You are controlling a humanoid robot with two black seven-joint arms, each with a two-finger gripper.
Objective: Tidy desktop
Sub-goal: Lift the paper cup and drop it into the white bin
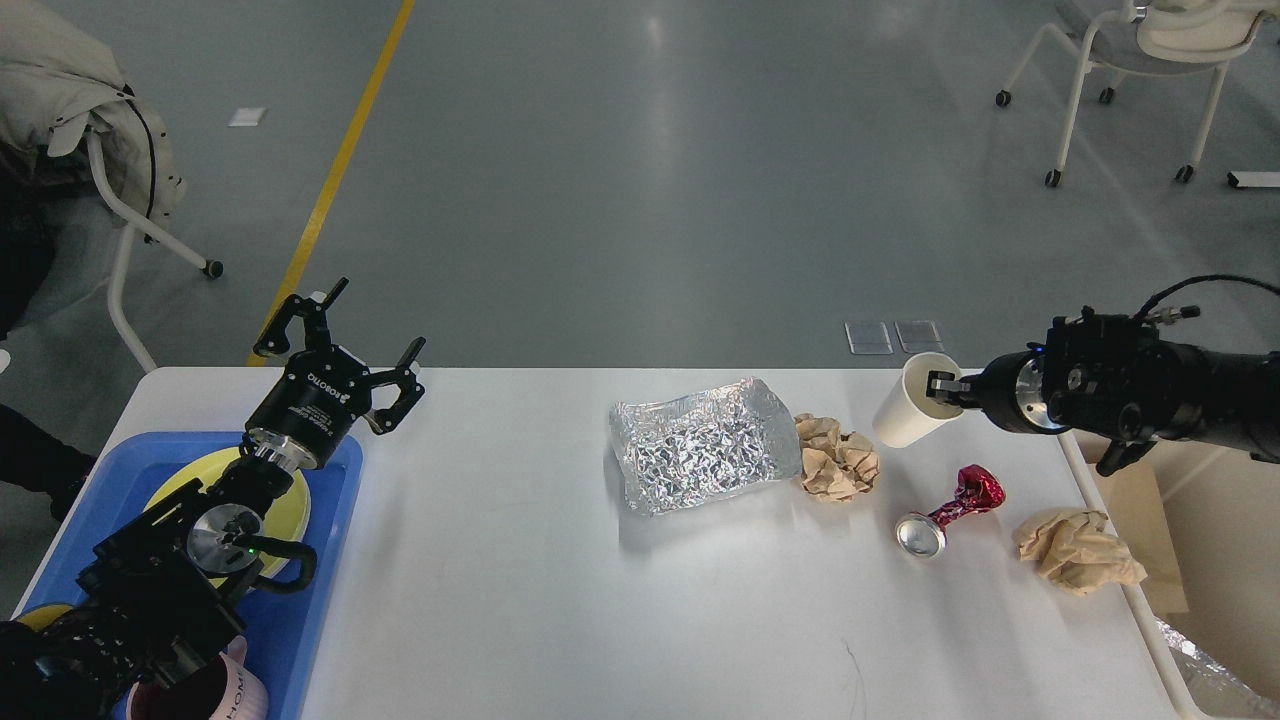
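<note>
The desktop [560, 600] fills the lower part of your view, a white slab with rounded corners. On its left side sits a blue tray [310, 610] holding a yellow plate [285, 505]. Above that tray your left gripper [345, 345] hangs with fingers spread and nothing between them. At centre lies a crumpled foil sheet [700, 445], a wad of brown paper [835, 462] touching its right edge. Your right gripper [942, 388] pinches the rim of a white paper cup [910, 413], which is tilted and raised off the surface. Nearer you rest a second paper wad [1075, 550] and a crushed red can [945, 512].
</note>
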